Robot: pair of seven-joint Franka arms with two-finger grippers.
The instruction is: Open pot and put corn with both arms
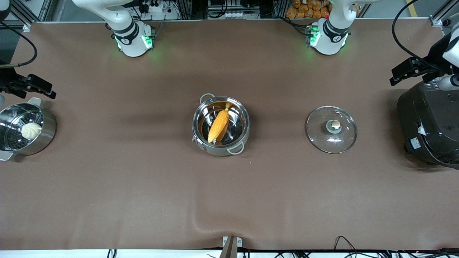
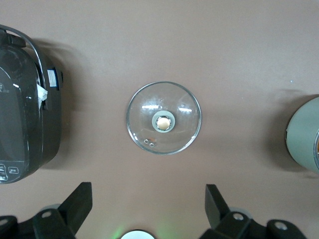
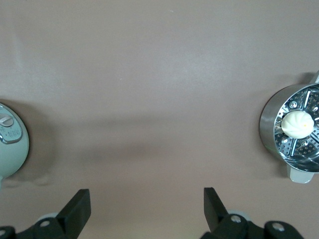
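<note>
We saw corn (image 1: 218, 126) in pot (image 1: 220, 125) | lid (image 1: 331, 129) beside pot, likely fragile, slippery; take by knob | left gripper (image 2: 148, 206), right gripper (image 3: 147, 209): fingers spread, empty.

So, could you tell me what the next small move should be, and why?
Probably none beyond holding both arms back: the corn already lies in the open pot, the lid rests on the table, and the left gripper and right gripper are open and empty.
</note>
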